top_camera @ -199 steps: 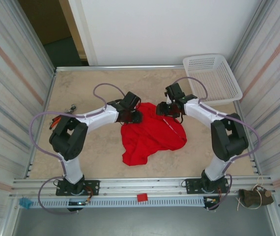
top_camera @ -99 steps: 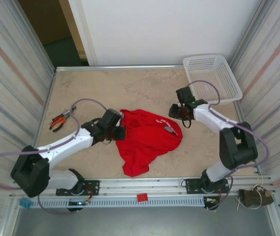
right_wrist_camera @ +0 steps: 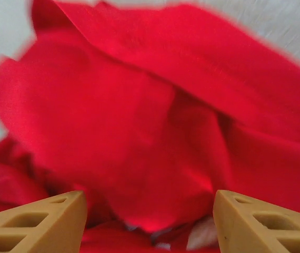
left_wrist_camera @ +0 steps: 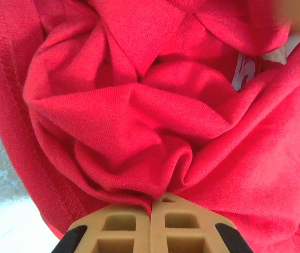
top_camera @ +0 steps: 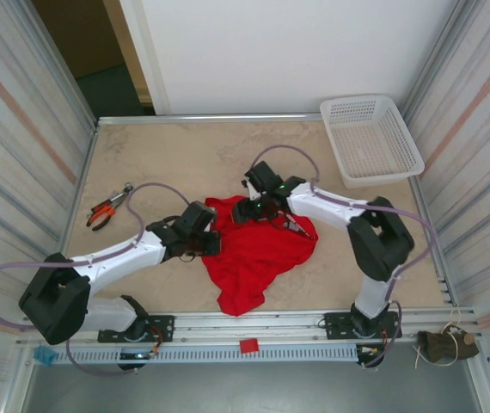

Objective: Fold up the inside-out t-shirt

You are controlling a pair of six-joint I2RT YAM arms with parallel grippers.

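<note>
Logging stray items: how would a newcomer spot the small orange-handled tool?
On the beige stone-patterned table, look near its left edge, left of the crumpled bright red cloth t-shirt. A small pliers-like metal tool lies flat there, clear of the cloth; only it has orange and black handles.

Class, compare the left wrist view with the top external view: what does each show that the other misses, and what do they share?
Left wrist: hem stitching and the left end effector shut on a fold. Top external: white basket, pliers, the right end effector. Both: the crumpled red t-shirt, unfolded.
</note>
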